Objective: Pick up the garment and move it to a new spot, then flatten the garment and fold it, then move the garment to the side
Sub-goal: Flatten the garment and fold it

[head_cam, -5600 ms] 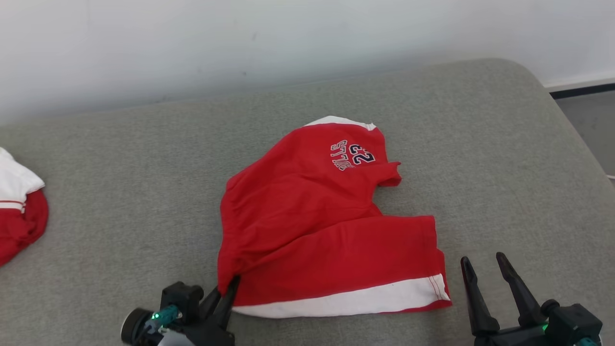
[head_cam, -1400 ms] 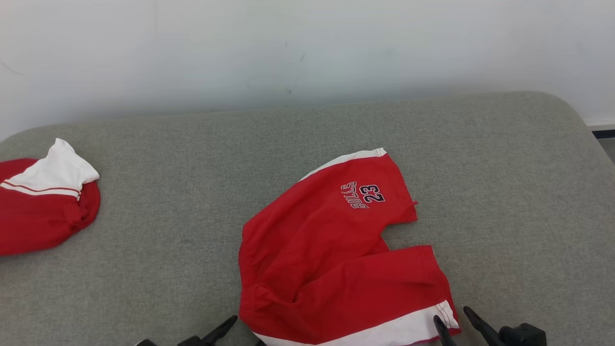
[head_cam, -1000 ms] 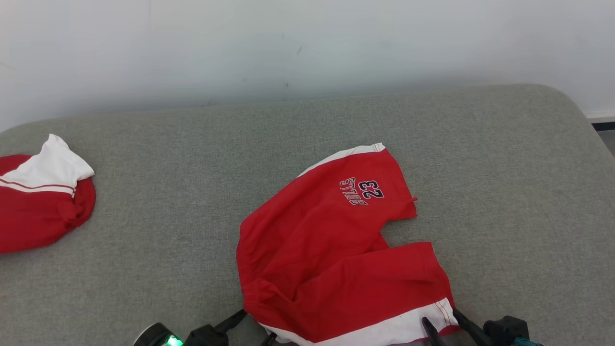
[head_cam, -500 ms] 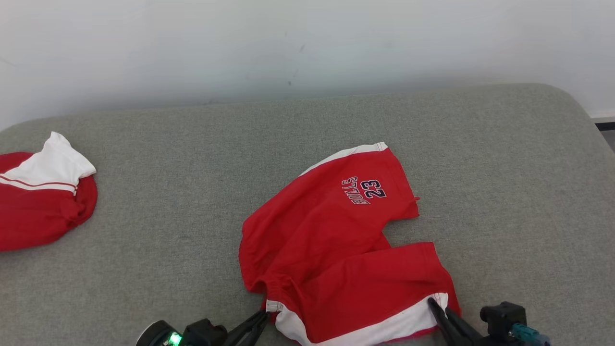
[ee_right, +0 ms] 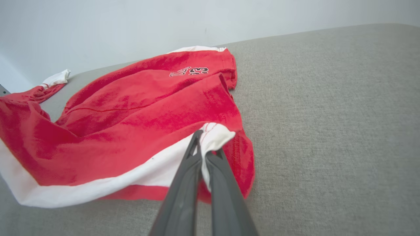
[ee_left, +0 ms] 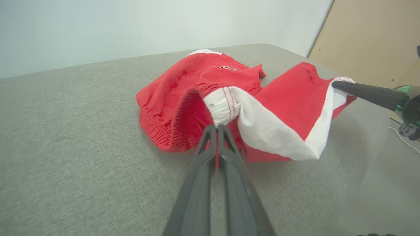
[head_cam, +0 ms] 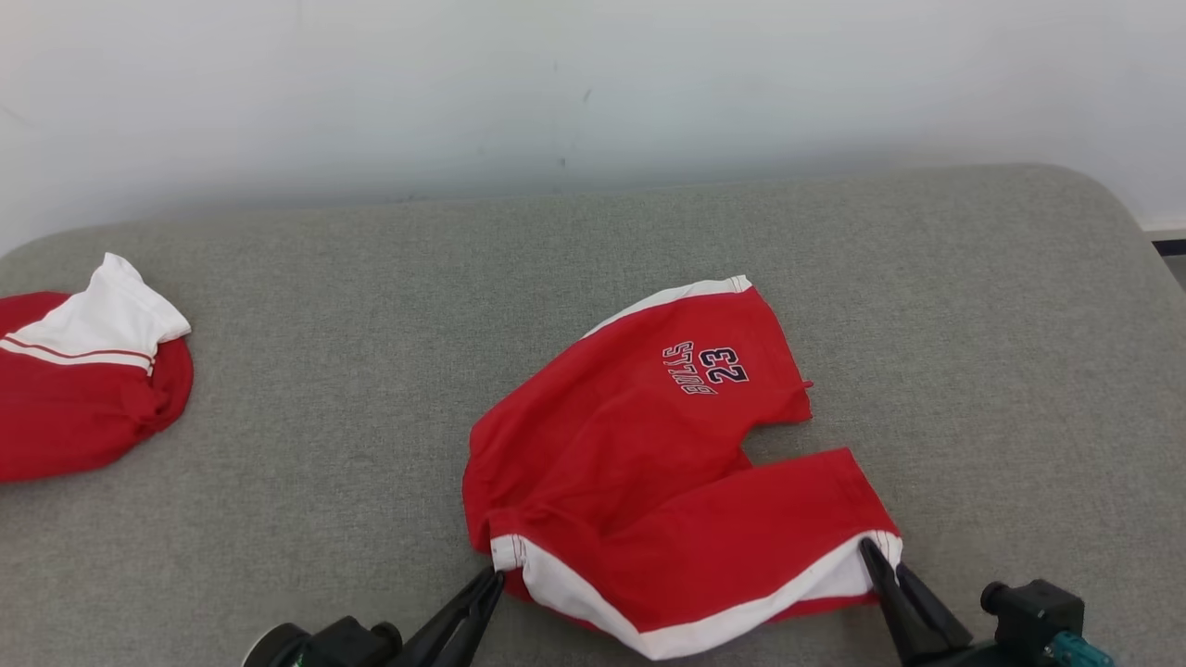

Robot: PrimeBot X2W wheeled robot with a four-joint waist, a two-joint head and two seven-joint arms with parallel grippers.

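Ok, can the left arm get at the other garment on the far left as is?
Probably not yet: the left gripper is shut on a white hem corner of the shorts. The other garment lies well to the left across bare cushion, so the way looks free once it lets go.

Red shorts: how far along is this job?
Done: the shorts lie mostly spread on the grey cushion. In hand: left gripper and right gripper are shut on corners of the white hem, raised, apparently to move and flatten the shorts. Left: move, flatten and fold them, move aside.
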